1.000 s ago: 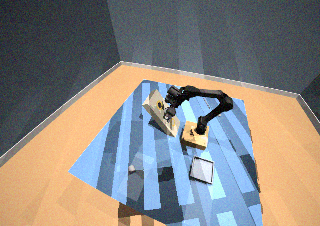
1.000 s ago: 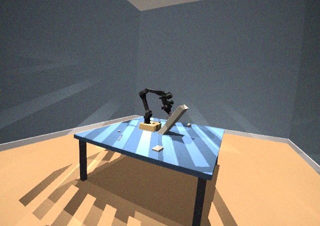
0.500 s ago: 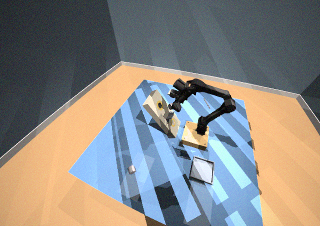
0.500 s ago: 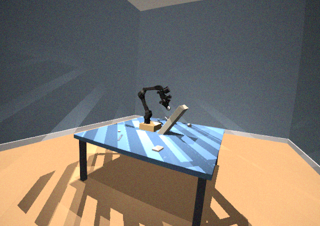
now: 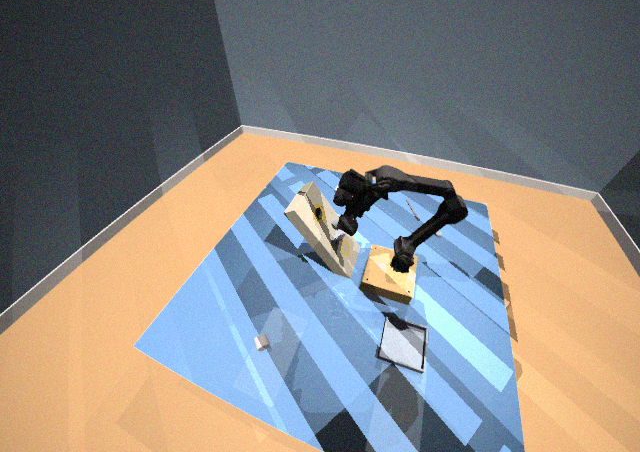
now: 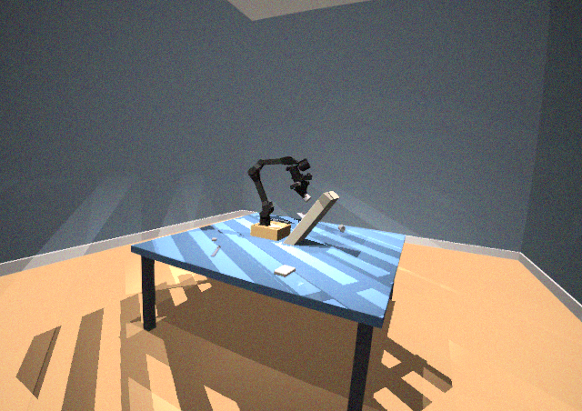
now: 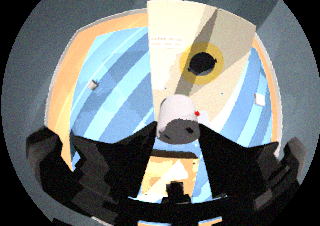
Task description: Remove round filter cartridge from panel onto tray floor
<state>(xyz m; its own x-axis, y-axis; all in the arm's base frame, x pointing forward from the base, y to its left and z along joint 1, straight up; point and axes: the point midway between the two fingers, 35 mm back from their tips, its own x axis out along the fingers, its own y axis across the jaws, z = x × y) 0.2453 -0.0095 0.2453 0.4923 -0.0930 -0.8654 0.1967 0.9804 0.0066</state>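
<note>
The round whitish cartridge (image 6: pixel 306 197) (image 7: pixel 178 108) is out of the panel, its slotted face toward the wrist camera. My gripper (image 6: pixel 304 195) (image 7: pixel 178 125) is shut on it and holds it in the air just off the tilted beige service panel (image 5: pixel 321 238) (image 6: pixel 311 218) (image 7: pixel 167 21). In the wrist view the panel shows a dark round opening (image 7: pixel 201 63) inside a yellow ring (image 7: pixel 218 68). The shallow tray (image 5: pixel 403 346) with a light floor and dark rim lies beyond the robot's base, away from the gripper; nothing is seen in it.
The arm stands on a wooden base block (image 5: pixel 382 276) (image 6: pixel 270 231). A small pale block (image 5: pixel 262 341) (image 6: pixel 341 228) (image 7: pixel 93 85) lies on the blue table. A flat white piece (image 6: pixel 285 270) (image 7: pixel 259 99) and a thin rod (image 5: pixel 412 209) (image 6: pixel 215 250) also lie there.
</note>
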